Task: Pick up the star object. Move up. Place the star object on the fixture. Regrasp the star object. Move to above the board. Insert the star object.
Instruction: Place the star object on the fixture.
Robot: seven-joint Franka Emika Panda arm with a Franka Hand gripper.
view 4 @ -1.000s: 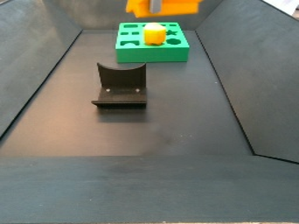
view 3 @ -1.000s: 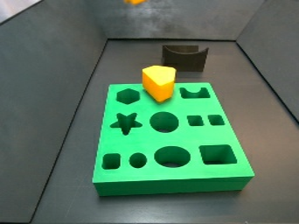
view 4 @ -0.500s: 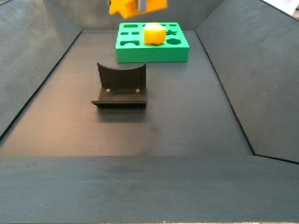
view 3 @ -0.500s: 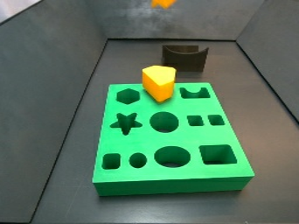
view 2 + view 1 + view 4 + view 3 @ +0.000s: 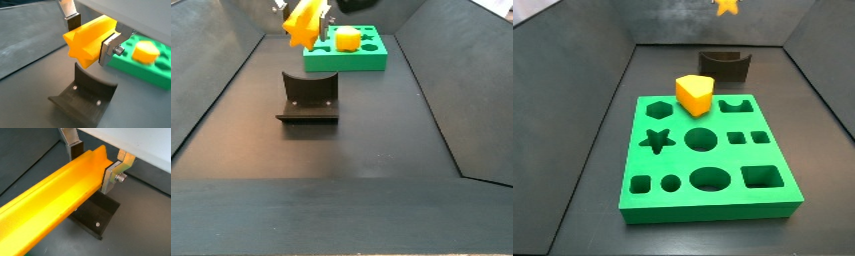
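My gripper [image 5: 91,35] is shut on the orange-yellow star object [image 5: 89,43], gripping it near one end with a silver finger on each side. In a wrist view the prism [image 5: 60,195] runs long and bar-like out from the jaws. It hangs in the air above the dark fixture [image 5: 83,97], clear of its notch; the fixture also shows below in the wrist view [image 5: 97,218]. In both side views the star [image 5: 303,22] [image 5: 727,6] is high up near the fixture [image 5: 307,98] [image 5: 724,64]. The green board [image 5: 727,195] [image 5: 372,60] lies flat beyond it.
A stubby yellow-orange wedge block [image 5: 695,94] [image 5: 346,39] stands in a hole at the board's fixture-side edge, and shows in a wrist view [image 5: 145,51]. Sloping dark walls [image 5: 218,90] enclose the floor on both sides.
The gripper has carried the star sideways away from over the board and slightly down towards the fixture; the star now shows its star-shaped end in a side view. Board, wedge and fixture have not moved.
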